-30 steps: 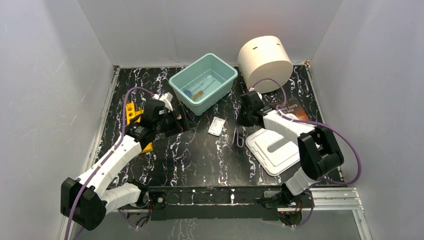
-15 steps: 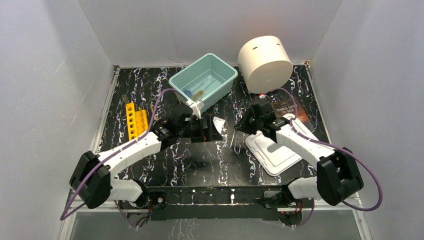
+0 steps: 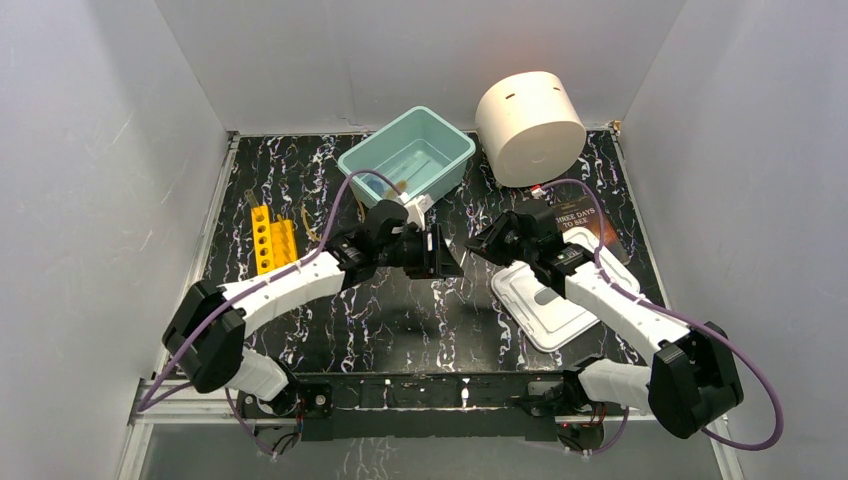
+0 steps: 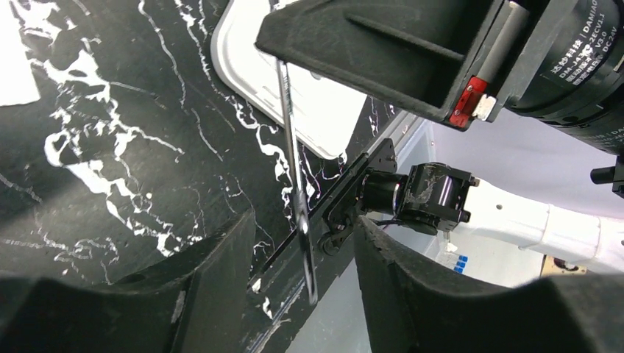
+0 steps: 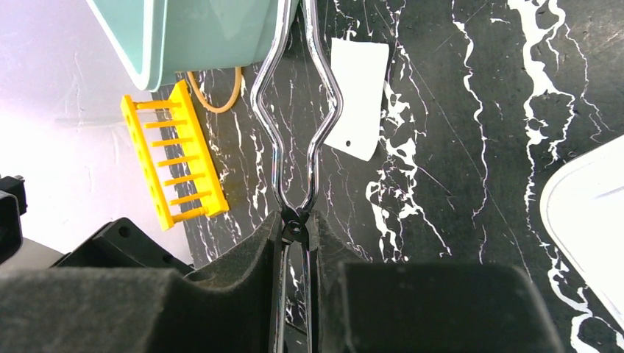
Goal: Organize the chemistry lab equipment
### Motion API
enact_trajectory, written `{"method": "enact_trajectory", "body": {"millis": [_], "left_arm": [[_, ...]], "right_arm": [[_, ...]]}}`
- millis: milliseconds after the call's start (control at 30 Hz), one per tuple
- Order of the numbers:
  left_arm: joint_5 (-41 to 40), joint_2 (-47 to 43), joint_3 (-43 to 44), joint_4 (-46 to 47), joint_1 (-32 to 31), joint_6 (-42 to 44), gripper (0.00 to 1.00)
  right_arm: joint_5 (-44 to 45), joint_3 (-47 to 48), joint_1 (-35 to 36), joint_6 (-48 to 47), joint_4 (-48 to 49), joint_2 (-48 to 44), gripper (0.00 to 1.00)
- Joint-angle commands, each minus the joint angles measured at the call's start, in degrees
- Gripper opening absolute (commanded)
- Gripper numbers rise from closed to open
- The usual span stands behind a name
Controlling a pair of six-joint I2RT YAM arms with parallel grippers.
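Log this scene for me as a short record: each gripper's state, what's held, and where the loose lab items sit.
right gripper: shut on metal tongs at their pivot
left gripper: open, one finger on each side of the tongs, gaps showing
flat packet: lying on the tabletop, untouched
yellow rack: on the table, left side
teal bin: back centre, a few items inside
white lid: flat, under the right arm

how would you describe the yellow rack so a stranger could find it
Start at the teal bin at the back of the black marbled table. Move left and nearer, toward the left wall, to the yellow rack lying on the tabletop. It is the only bright yellow thing there, with a row of round holes along it.
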Motion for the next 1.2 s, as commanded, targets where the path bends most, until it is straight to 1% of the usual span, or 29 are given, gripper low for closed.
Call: {"method": "enact_trajectory", "body": {"millis": [0, 67, 233, 267, 333, 367, 433, 500, 567, 633, 700, 733, 800, 933, 1000, 1067, 1167], "left_arm": [[3.16, 2.3, 3.94, 1.61, -1.09, -0.26, 0.45], [3.62, 3.37, 4.29, 1.64, -1.4, -0.19, 0.38], [3.28, 4.66, 5.35, 0.18, -1.5, 0.8, 0.27], [2.98, 4.72, 5.81, -0.41, -1.51, 1.41, 0.22], [1.59, 4.54, 6.73, -2.75, -1.51, 3.52, 0.04], [0.5, 4.22, 7.05, -3.94, -1.5, 4.43, 0.0], [-1.02, 3.06, 7.36, -4.9, -1.5, 6.84, 0.0], [-2.33, 1.03, 7.42, -5.63, -1.54, 9.07, 0.0], [-4.98, -1.01, 8.35, -8.01, -1.48, 11.9, 0.0], [-7.85, -2.62, 10.05, -11.05, -1.43, 14.86, 0.0], [-10.23, -3.52, 12.86, -14.34, -1.38, 17.87, 0.0], [-11.05, -3.75, 14.29, -16.43, -1.28, 19.26, 0.0], [-12.73, -3.88, 17.51, -19.7, -1.16, 22.36, 0.0], [-16.69, -2.84, 24.73, -25.54, -0.13, 28.36, 0.0], [-17.52, -1.7, 28.41, -27.92, 1.66, 31.56, 0.0], [-15.82, 0.09, 31.83, -29.75, 4.43, 34.07, 0.0], [-13.23, 2.76, 35.42, -31.34, 6.59, 37.57, 0.0]], "right_arm": [[-0.58, -0.31, -0.23, 2.45, 4.48, -1.51, 0.0], [-0.82, -0.57, -0.27, 3.01, 5.23, -1.44, 0.0], [-1.37, -0.62, -0.23, 3.73, 6.19, -0.94, 0.0], [-1.37, -0.62, -0.3, 3.74, 6.19, -0.89, 0.0], [-1.29, -0.6, -0.27, 3.69, 6.19, -0.83, 0.0], [-1.28, -0.61, -0.31, 3.66, 6.19, -0.84, 0.0], [-1.35, -0.53, -0.35, 2.68, 7.91, -0.84, 0.02], [-1.37, -0.15, -0.37, 0.36, 8.86, -1.09, 0.18], [-0.6, 0.56, -0.31, -1.6, 8.52, -1.88, 0.36], [-0.16, 1.3, -0.32, -3.71, 8.68, -3.24, 0.51], [-0.55, 1.72, -0.33, -5.9, 10.35, -4.77, 0.61], [-0.58, 2.1, -0.42, -6.65, 10.7, -5.53, 0.65], [-0.49, 2.76, -0.54, -8.09, 10.89, -6.81, 0.67], [1.47, 3.96, -0.65, -9.17, 9.89, -9.66, 0.68], [3.09, 4.37, -0.73, -9.08, 8.7, -11.56, 0.68], [5.32, 4.52, -0.88, -8.65, 8.79, -14.23, 0.71], [6.09, 4.51, -1.1, -9.53, 13.58, -16.65, 0.78]]}}
